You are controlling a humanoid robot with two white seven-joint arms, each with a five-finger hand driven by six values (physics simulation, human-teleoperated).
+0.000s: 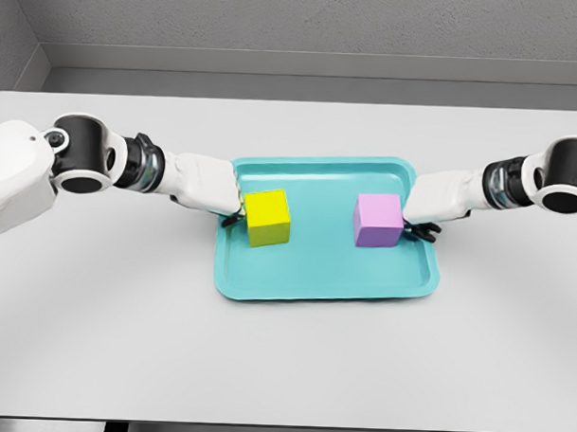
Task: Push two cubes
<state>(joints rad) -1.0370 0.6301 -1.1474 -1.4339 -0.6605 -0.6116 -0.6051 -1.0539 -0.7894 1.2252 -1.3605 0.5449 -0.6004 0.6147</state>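
Observation:
A yellow cube (268, 217) sits on the left part of a teal tray (324, 274), and a purple cube (377, 220) sits on the right part. My left hand (234, 206) comes in from the left and presses against the yellow cube's left face. From the other side, my right hand (419, 221) touches the purple cube's right face. Dark fingertips (426, 231) show just below that hand, over the tray's right rim. Both hands are plainly visible beside the cubes, and their dark fingers show at the cubes' outer lower edges.
The tray lies in the middle of a white table (283, 358). A grey wall runs behind the table's far edge. A gap of bare tray separates the two cubes.

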